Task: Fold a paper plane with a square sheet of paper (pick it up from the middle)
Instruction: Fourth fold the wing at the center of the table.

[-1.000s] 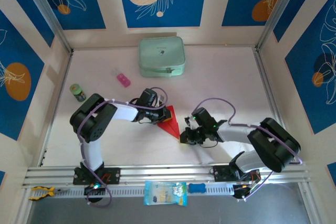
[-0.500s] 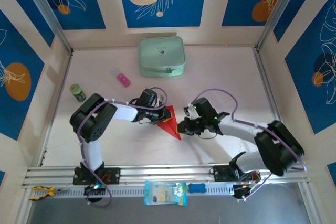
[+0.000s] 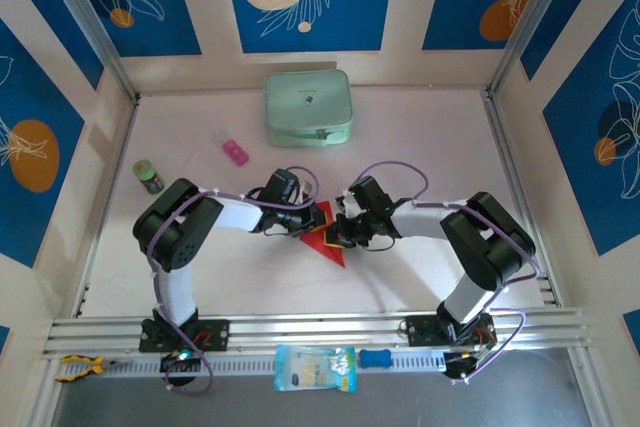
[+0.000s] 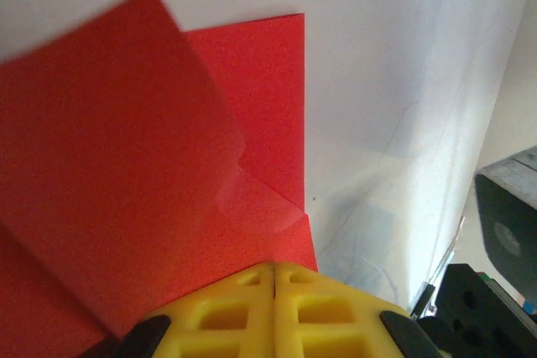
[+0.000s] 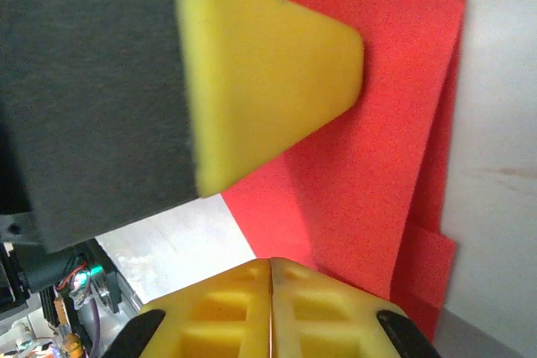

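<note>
Top view of a white table [image 3: 430, 147] w/ two robot arms meeting near the centre over a red sheet of paper [image 3: 328, 245], which lies flat-ish, partly folded to an angular, pointed shape, between the two wrists. Left gripper [image 3: 305, 225] sits at the paper's left edge, right gripper [image 3: 338, 232] at its right edge; the two are just beside each other. Left wrist cam: the left gripper [image 4: 275, 270] has its yellow fingers pressed together, no gap, tips at the near edge of the paper [image 4: 126, 140] – one flap overlaps another layer, w/ a diagonal crease showing. Can't tell whether any paper is caught between the fingers. Right wrist cam: the right gripper [image 5: 270, 267] is likewise squeezed closed, tips at the paper [image 5: 377, 123], layered edges visible on the right; the left arm's yellow fingertip [image 5: 277, 64] rests over the red surface close by. Elsewhere on the table, well apart from the paper – a pale green case [image 3: 308, 107] at the far side, a small pink block [image 3: 235, 153] and a small green jar [image 3: 148, 177] to the left
</note>
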`<action>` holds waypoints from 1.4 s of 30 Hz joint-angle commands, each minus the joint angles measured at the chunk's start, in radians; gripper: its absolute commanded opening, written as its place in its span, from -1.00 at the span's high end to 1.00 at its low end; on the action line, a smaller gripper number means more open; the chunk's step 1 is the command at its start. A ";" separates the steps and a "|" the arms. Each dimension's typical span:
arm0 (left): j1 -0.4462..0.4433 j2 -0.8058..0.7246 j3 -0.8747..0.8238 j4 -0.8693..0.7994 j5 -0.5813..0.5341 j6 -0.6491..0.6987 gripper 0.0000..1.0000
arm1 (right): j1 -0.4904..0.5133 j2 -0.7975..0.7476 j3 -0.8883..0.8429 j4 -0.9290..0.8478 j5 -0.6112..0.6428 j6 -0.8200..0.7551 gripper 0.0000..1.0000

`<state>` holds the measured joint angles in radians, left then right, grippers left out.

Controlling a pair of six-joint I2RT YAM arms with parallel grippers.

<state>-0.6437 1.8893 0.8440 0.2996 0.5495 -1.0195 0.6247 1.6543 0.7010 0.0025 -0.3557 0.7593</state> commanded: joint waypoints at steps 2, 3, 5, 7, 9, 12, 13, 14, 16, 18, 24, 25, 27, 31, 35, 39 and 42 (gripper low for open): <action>0.013 0.045 -0.024 -0.062 -0.027 0.019 0.86 | -0.011 0.043 -0.031 -0.010 0.004 -0.014 0.88; 0.012 0.042 -0.021 -0.065 -0.025 0.026 0.85 | -0.011 0.047 -0.046 -0.010 0.000 -0.012 0.88; 0.015 0.037 -0.013 -0.075 -0.018 0.039 0.85 | -0.013 0.049 -0.078 -0.010 0.002 -0.006 0.90; 0.019 0.026 0.000 -0.083 -0.008 0.053 0.83 | -0.016 0.050 -0.116 0.004 -0.001 0.004 0.91; 0.019 0.009 0.014 -0.091 0.001 0.066 0.81 | -0.021 0.045 -0.143 0.022 -0.006 0.013 0.92; 0.019 -0.027 0.043 -0.130 0.016 0.096 0.73 | -0.028 0.036 -0.157 0.025 -0.009 0.014 0.92; 0.020 -0.040 0.053 -0.145 0.022 0.112 0.72 | -0.032 0.034 -0.157 0.022 -0.008 0.013 0.92; 0.020 -0.052 0.057 -0.156 0.025 0.122 0.73 | -0.035 0.032 -0.155 0.022 -0.009 0.011 0.92; 0.019 -0.067 0.056 -0.162 0.040 0.134 0.94 | -0.036 0.032 -0.150 0.022 -0.012 0.014 0.95; 0.013 -0.071 0.049 -0.165 0.054 0.134 1.00 | -0.034 0.033 -0.142 0.022 -0.011 0.015 0.96; -0.028 -0.040 0.046 -0.140 0.077 0.123 1.00 | -0.033 0.036 -0.139 0.021 -0.004 0.021 0.98; -0.033 -0.030 0.046 -0.131 0.078 0.119 1.00 | -0.035 0.035 -0.140 0.021 -0.003 0.020 0.98; -0.037 -0.014 0.037 -0.119 0.072 0.107 1.00 | -0.035 0.038 -0.141 0.019 -0.002 0.021 0.99; -0.047 0.010 0.009 -0.065 0.077 0.077 0.95 | -0.036 0.043 -0.142 0.017 -0.003 0.019 0.99; -0.041 0.025 -0.003 -0.112 0.014 0.083 0.95 | -0.035 0.042 -0.151 0.013 0.001 0.019 1.00; -0.017 0.031 0.005 -0.160 -0.040 0.091 0.96 | -0.036 0.039 -0.159 -0.003 0.010 0.013 1.00; 0.003 0.039 0.039 -0.200 -0.043 0.114 0.96 | -0.035 0.034 -0.166 -0.009 0.016 0.008 1.00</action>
<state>-0.6716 1.8866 0.8692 0.1993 0.5949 -0.9329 0.5922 1.6653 0.5922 0.1509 -0.4042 0.7750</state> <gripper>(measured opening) 0.050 0.053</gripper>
